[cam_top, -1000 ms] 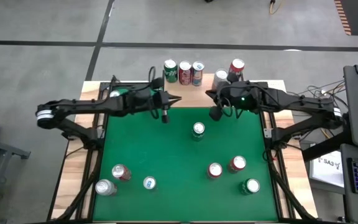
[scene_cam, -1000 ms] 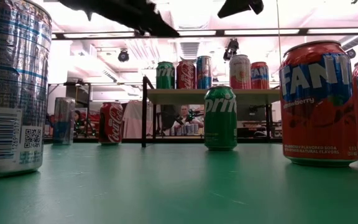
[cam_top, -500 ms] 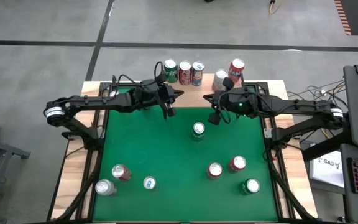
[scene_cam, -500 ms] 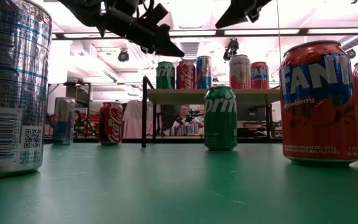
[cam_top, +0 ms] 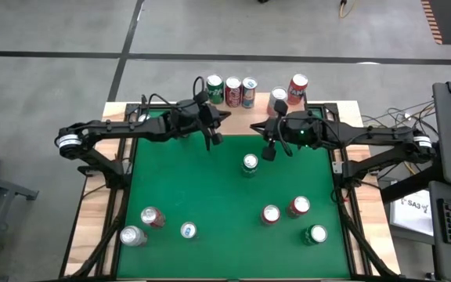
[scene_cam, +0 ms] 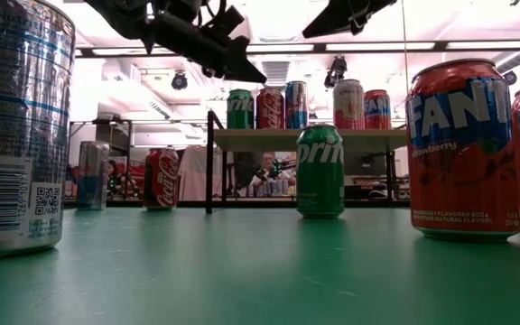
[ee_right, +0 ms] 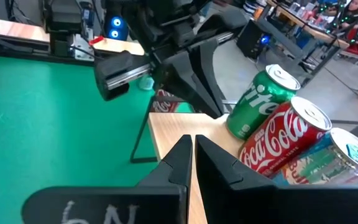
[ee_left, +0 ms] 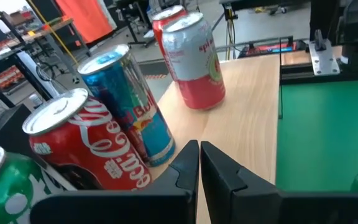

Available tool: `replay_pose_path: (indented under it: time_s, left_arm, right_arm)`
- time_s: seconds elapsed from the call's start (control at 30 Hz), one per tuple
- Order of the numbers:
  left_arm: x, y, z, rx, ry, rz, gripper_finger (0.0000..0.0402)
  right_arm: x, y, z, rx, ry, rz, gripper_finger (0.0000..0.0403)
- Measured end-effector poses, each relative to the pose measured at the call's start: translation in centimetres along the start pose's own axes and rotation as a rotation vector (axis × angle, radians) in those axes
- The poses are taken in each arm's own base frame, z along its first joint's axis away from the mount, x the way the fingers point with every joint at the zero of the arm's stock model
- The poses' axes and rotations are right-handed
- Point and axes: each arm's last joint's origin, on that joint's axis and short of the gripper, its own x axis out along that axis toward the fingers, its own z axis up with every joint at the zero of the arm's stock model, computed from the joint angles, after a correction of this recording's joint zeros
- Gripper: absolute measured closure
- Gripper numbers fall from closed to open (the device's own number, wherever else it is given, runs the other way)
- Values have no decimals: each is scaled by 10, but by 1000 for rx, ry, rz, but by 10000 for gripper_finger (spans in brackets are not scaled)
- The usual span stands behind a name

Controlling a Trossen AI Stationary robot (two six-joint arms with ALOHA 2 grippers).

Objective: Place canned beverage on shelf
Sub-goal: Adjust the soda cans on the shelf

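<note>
The shelf (cam_top: 261,104) is a light wooden board at the table's far edge. Five cans stand on it: a green Sprite (cam_top: 214,89), a Coca-Cola (cam_top: 232,92), a blue can (cam_top: 248,90), a silver-and-red can (cam_top: 279,98) and a red can (cam_top: 297,85). A Sprite can (cam_top: 249,164) stands on the green felt in front of the shelf. My left gripper (cam_top: 225,116) is shut and empty, level with the can tops, just near of the Coca-Cola (ee_left: 92,146). My right gripper (cam_top: 253,125) is also shut and empty, and points toward the left one (ee_right: 185,74).
More cans stand near the table's front: two red ones (cam_top: 270,214) (cam_top: 298,206), a green one (cam_top: 315,234), and three at the front left around (cam_top: 151,217). Bare felt lies between them and the shelf. In the low view, large cans (scene_cam: 463,149) (scene_cam: 16,126) stand close to the camera.
My left gripper has moved toward the table's right and far edge, closer to the shelf's cans, sinking a little and rolling slightly. My right gripper has come down and toward the left, rolling at the wrist. Both stayed shut. No can has moved.
</note>
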Motion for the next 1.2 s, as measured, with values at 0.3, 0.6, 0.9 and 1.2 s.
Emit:
replay_pose_path:
  time_s: [0.3,0.6,0.9,1.2]
  left_arm:
    - [3,6,0,-31,-34,28,402]
    - [27,10,-12,-68,-23,182,401]
    - [45,8,-13,-78,-11,215,401]
    - [50,9,-16,-87,13,290,401]
  right_arm:
    - [0,-1,0,-22,-1,-4,390]
    - [1,0,-2,-35,8,-3,390]
    - [2,-3,-4,-34,18,-11,390]
    - [3,-7,-6,-24,35,-22,390]
